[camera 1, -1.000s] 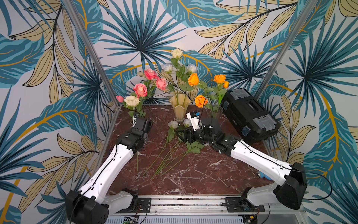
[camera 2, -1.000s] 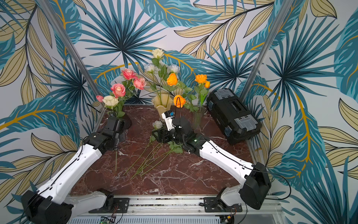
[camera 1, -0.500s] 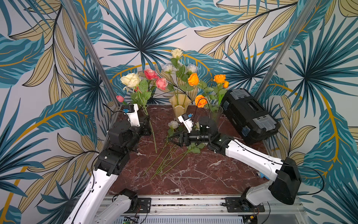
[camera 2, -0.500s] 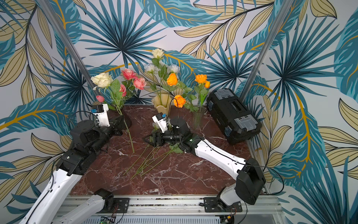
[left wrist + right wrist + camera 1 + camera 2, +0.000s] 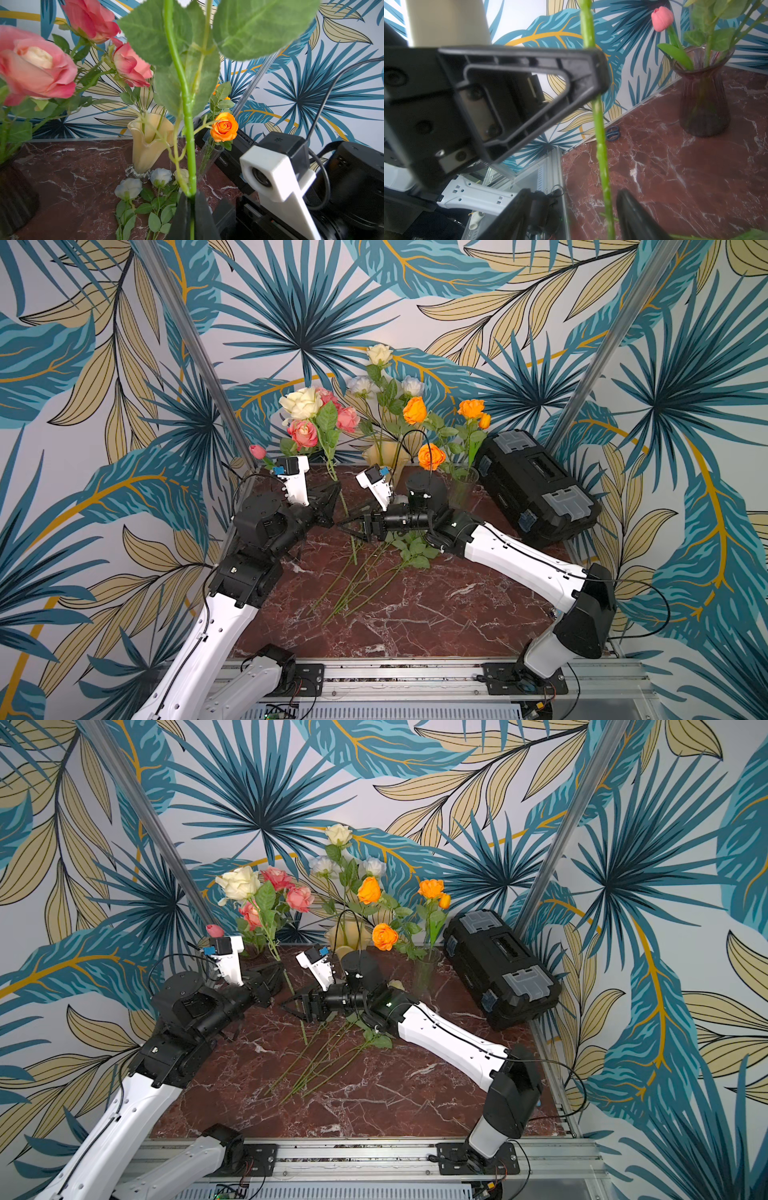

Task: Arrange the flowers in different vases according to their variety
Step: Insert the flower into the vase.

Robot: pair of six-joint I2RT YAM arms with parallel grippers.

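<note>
Red marble tabletop (image 5: 415,605), cream rose (image 5: 300,403) held upright above it by left gripper (image 5: 336,504) pinching mid-stem, right gripper (image 5: 352,525) spread around the lower stem without clamping, probably a handover toward the cream-yellow vase (image 5: 388,456).

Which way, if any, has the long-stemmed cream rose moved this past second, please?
Yes, upward: the cream rose was below the lowest pink rose, now above.

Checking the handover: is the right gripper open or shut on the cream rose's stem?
Open. In its wrist view the stem stands between the spread fingers of the right gripper; the left gripper, shut, holds it higher up.
</note>
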